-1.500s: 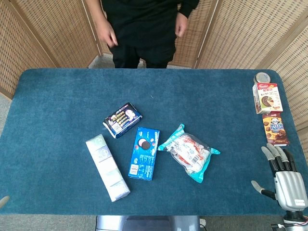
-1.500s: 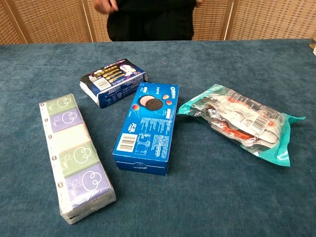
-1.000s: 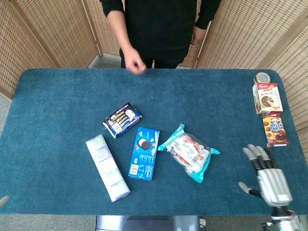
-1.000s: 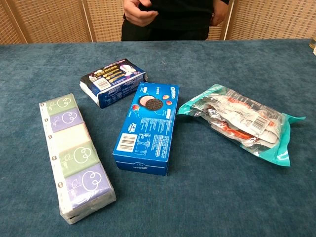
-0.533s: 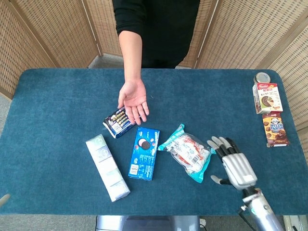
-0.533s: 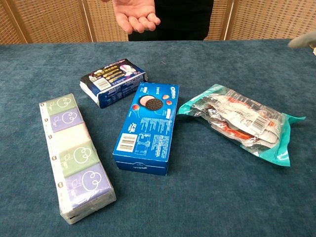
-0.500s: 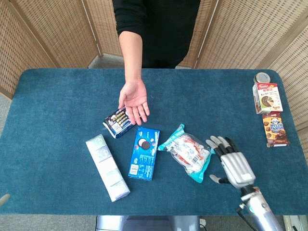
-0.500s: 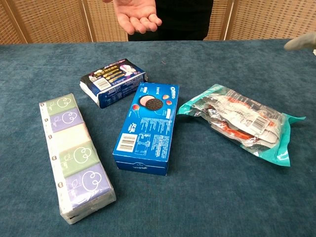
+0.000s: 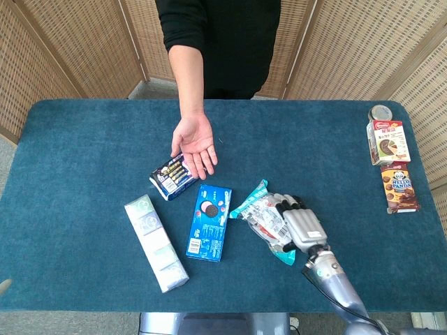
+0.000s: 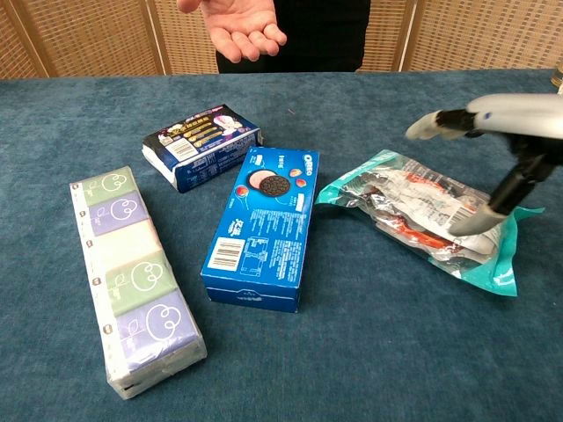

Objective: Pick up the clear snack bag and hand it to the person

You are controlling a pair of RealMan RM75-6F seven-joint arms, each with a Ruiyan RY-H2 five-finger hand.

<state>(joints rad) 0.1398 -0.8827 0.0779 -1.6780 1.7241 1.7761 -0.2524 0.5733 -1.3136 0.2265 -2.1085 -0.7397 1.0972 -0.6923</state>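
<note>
The clear snack bag (image 9: 260, 214) (image 10: 419, 208) with teal ends lies flat on the blue table, right of centre. My right hand (image 9: 298, 225) (image 10: 491, 149) hovers over the bag's right half, fingers spread and holding nothing. In the chest view its thumb reaches down to the bag's top; the other fingers stay above it. The person's hand (image 9: 195, 144) (image 10: 236, 19) is held out palm up over the far side of the table. Only a pale sliver at the lower left edge (image 9: 4, 285) may belong to my left hand.
A blue Oreo box (image 9: 209, 222) (image 10: 264, 224) lies just left of the bag. A dark snack pack (image 9: 177, 173) (image 10: 201, 145) and a long tissue pack (image 9: 155, 242) (image 10: 132, 277) lie further left. Two snack boxes (image 9: 386, 142) (image 9: 399, 186) and a can (image 9: 380, 112) stand at the right edge.
My right hand has moved left from beside the bag to over its right half. The person's open palm has come out over the table.
</note>
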